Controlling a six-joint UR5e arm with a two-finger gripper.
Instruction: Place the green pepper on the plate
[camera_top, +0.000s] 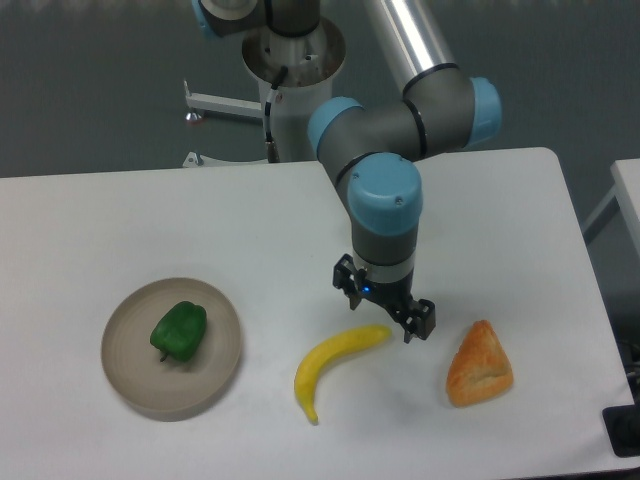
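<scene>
So the green pepper (180, 331) sits on the plate (130, 385) at the near left of the table (90, 230). The gripper (386, 311) hangs well apart to the right, fingers spread and holding nothing, well above the banana (335, 363), left of the pastry (479, 364).

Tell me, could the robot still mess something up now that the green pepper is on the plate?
Maybe, in small ways. The pincer hangs well above the tip of the banana, but a low sideways sweep could bump it and send it rolling. The croissant lies close on its other side and could get nudged too. The green pepper lies near the middle of the plate; it looks settled, but a knock to the table could tip it.
</scene>
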